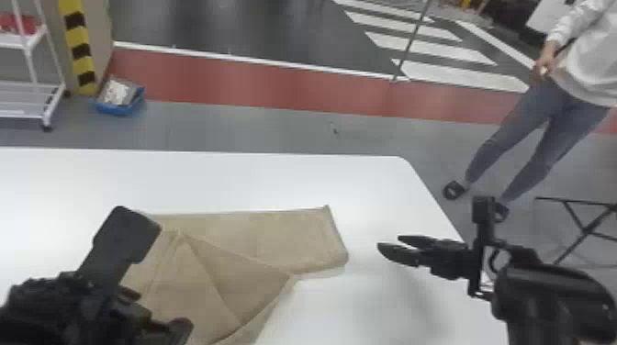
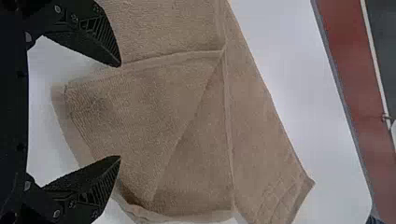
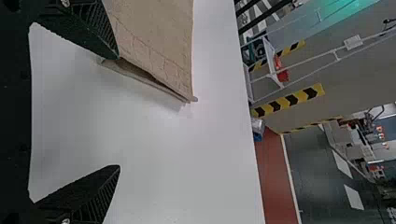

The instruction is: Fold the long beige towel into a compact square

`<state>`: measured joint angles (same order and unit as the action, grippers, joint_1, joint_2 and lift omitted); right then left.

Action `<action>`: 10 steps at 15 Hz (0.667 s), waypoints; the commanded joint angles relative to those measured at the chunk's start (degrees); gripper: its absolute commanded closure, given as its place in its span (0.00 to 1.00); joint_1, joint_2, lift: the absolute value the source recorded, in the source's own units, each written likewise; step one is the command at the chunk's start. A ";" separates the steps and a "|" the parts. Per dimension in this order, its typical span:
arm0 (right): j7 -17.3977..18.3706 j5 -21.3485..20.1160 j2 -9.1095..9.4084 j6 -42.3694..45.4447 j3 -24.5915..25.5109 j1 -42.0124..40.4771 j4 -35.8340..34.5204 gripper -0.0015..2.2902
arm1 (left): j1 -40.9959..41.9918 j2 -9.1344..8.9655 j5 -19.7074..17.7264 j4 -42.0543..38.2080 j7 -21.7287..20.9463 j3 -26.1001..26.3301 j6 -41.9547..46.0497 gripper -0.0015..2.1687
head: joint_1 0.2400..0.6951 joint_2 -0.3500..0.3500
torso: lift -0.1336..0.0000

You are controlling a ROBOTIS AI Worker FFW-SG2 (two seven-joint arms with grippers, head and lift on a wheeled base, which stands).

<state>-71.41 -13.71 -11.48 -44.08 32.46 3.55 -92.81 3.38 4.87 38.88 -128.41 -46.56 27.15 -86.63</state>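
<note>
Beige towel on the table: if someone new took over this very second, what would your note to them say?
Towel: on the table, partly folded, with overlapping layers and a slanting crease.
Left pincer: open, holding nothing, over the towel's left part.
Right pincer: open and empty, just off the towel's right end.
Done: some layers lie folded over, though unevenly.
Left to do: probably straighten the slanted layer, then fold the right-hand stretch in to make a compact square.

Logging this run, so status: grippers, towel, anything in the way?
Left gripper open above towel. Right gripper open, off its right end. Towel part-folded on table. Left arm overhangs it.
</note>
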 commanded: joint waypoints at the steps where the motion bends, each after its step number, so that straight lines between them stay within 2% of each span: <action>1: 0.04 0.00 -0.04 0.00 -0.29 0.15 0.00 0.02 | 0.22 -0.03 -0.73 1.85 0.06 -3.34 0.00 0.12 | 1.00 0.00 | 0.07; 4: 0.04 -0.53 0.14 0.00 -1.00 0.50 0.00 0.02 | 0.31 0.05 -1.17 3.52 -0.11 -4.74 -0.17 0.13 | 1.00 0.00 | 0.07; 6: 0.04 -0.70 0.14 0.00 -1.08 0.59 0.00 0.02 | 0.48 0.05 -1.26 3.96 -0.90 -5.27 -0.70 0.19 | 1.00 0.00 | 0.07; 7: 0.13 -0.79 0.05 0.00 -1.00 0.67 0.00 0.02 | 0.84 -0.03 -1.26 3.78 -1.17 -5.36 -1.05 0.20 | 1.00 0.00 | 0.07; 9: 0.13 -0.70 0.05 0.00 -0.91 0.67 0.00 0.02 | 1.01 -0.03 -1.35 3.52 -2.05 -5.45 -1.40 0.40 | 1.00 0.00 | 0.07; 10: 0.13 -0.70 0.14 0.00 -0.91 0.67 0.09 0.02 | 1.01 -0.03 -1.44 3.34 -2.13 -5.36 -1.75 0.60 | 1.00 0.00 | 0.07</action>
<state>-71.27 -14.42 -11.40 -44.08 31.53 4.22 -92.80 4.35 4.85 37.53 -124.88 -48.64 21.74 -88.02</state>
